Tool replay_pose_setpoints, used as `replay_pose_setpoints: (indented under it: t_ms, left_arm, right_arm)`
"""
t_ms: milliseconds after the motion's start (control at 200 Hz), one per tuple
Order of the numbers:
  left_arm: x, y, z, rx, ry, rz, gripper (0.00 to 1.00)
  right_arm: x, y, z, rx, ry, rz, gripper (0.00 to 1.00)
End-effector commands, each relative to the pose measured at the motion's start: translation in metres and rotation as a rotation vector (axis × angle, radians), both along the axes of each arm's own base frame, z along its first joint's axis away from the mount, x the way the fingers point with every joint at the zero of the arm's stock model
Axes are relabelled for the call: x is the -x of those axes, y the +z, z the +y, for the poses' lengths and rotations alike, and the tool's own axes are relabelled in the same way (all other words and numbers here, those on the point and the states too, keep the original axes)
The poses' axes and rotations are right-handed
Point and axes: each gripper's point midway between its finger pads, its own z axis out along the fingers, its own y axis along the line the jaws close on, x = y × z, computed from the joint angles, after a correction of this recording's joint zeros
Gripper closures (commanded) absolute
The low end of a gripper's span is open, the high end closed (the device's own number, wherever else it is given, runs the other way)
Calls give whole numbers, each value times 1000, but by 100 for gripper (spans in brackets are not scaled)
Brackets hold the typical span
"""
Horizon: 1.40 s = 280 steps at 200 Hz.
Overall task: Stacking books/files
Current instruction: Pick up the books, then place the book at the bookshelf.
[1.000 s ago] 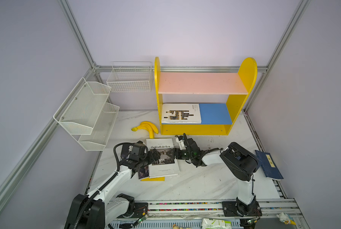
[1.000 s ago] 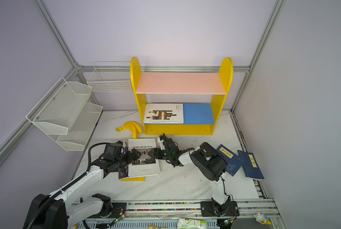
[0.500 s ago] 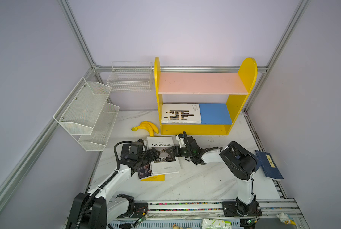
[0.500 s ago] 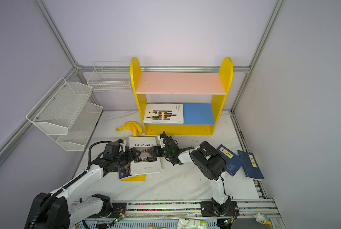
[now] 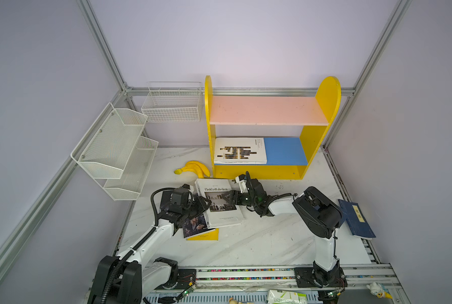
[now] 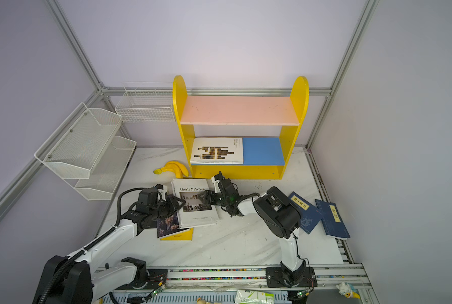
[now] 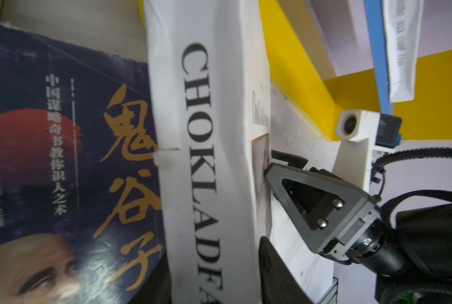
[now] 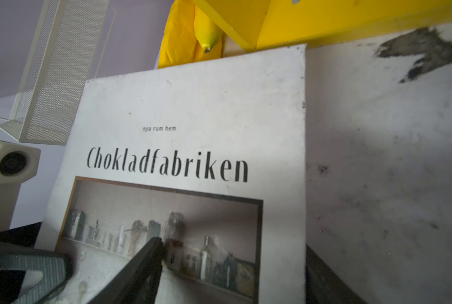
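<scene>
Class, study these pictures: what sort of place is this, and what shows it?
Probably a robot test cell dressed as a study corner: aluminium framing around plain walls, a left arm and right arm on a base rail, and props such as the yellow shelf and white book.

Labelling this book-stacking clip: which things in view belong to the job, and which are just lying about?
Job: white Chokladfabriken book; dark portrait book; yellow book; navy book; second navy book; white book on the shelf.
Lying about: bananas; yellow shelf unit; wire basket; mesh rack.
</scene>
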Motion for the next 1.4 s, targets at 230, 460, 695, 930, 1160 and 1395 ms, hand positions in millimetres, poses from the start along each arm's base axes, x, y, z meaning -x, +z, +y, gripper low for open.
replay_pose_setpoints:
  t_ms: [230, 460, 695, 930, 1160, 1395]
  left_arm:
    - [2, 89, -31, 259, -86, -244, 71]
    - [13, 143, -45, 356, -147, -317, 71]
    - [17, 205, -71, 410, -230, -421, 72]
    - [-16, 272, -87, 450, -208, -594, 73]
    - [-59, 305, -113, 433, -160, -681, 73]
    - [-92, 306, -120, 403, -50, -713, 73]
  right_arm:
    - [13, 52, -15, -111, 62, 0, 18]
    - [4, 120, -66, -228, -69, -44, 14]
    - [3, 186, -140, -290, -230, -128, 8]
    - [3, 203, -188, -326, -354, -130, 6]
    - [25, 249, -209, -421, -377, -214, 5]
    - [42, 267, -218, -490, -399, -217, 3]
